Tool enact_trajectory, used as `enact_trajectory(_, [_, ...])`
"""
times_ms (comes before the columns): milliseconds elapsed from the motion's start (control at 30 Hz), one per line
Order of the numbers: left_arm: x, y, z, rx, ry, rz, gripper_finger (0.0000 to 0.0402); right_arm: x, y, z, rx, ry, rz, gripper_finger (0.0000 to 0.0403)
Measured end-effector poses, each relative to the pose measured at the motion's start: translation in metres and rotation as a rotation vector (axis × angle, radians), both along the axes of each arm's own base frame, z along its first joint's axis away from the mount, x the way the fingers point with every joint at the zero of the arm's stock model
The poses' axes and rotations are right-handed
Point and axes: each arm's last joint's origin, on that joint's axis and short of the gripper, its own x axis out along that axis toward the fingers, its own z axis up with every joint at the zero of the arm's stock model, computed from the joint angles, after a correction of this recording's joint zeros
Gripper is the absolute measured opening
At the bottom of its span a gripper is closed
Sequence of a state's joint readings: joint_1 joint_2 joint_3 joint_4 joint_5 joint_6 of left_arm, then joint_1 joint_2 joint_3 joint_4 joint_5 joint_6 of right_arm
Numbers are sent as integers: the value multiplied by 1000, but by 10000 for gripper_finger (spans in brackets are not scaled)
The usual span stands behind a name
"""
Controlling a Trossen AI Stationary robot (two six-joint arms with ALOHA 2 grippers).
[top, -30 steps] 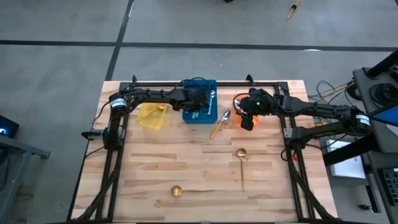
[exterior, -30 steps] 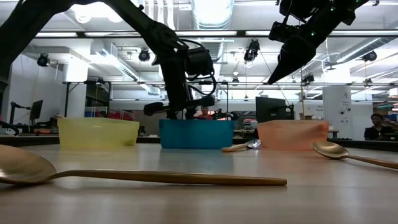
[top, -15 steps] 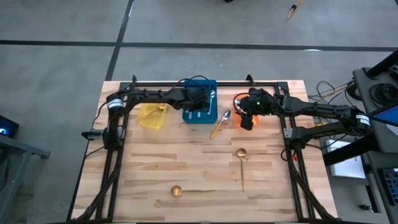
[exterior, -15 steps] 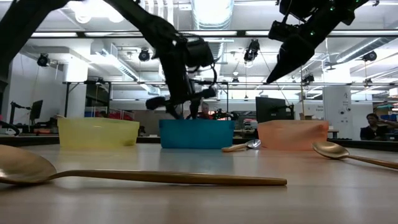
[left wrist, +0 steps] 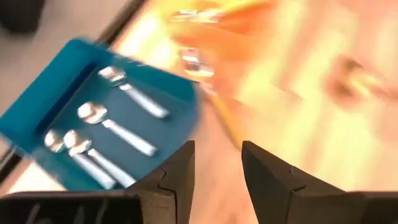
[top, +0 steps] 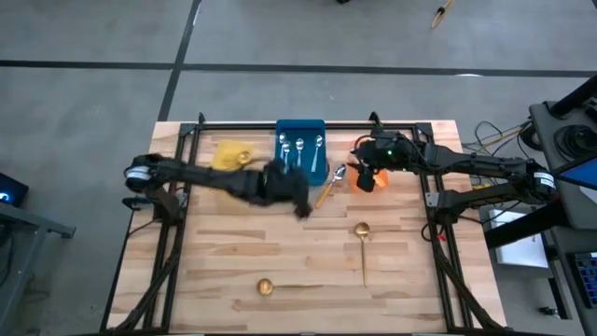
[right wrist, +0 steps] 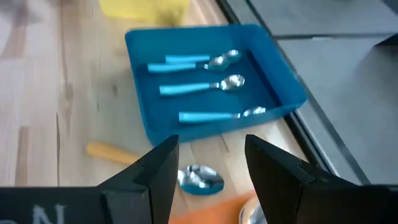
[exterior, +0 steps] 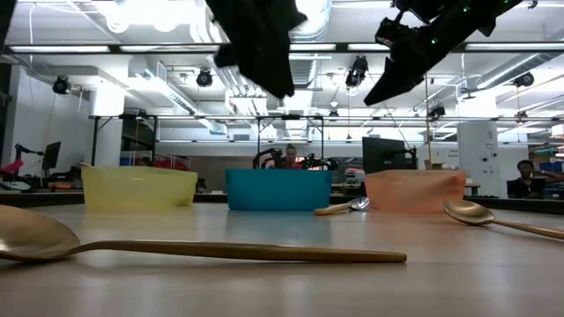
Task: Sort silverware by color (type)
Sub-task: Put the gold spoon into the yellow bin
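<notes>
left gripper [top: 300,207]: unclenched, empty, near blue bin [top: 300,169] | right gripper [top: 366,179]: unclenched, empty, over orange bin [exterior: 414,190] | orange-handled spoon [top: 330,185]: on table between bins

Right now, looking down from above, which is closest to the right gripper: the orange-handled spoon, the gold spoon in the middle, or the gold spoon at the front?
From the right gripper:
1. Orange-handled spoon, just beside it, toward the blue bin.
2. Middle gold spoon, on the open table below it.
3. Front gold spoon, near the table's front edge.
</notes>
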State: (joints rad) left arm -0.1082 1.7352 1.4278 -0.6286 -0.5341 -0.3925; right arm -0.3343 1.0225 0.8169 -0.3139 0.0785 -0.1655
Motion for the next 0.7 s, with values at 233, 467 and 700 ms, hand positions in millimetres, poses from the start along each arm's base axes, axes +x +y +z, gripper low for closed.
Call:
enact_trajectory(233, [-39,-85,-7,130,64,-299,113,4,-1,6,16,-88,-26,176])
enact_trajectory(467, [-83,-94,-14,136,-34,-221,113,4,-1,8,44,-109,-46,176])
enact_trajectory(700, [-123,-73,-27,125,-142,-255,107,7,-2,6,133,-146,-100,176])
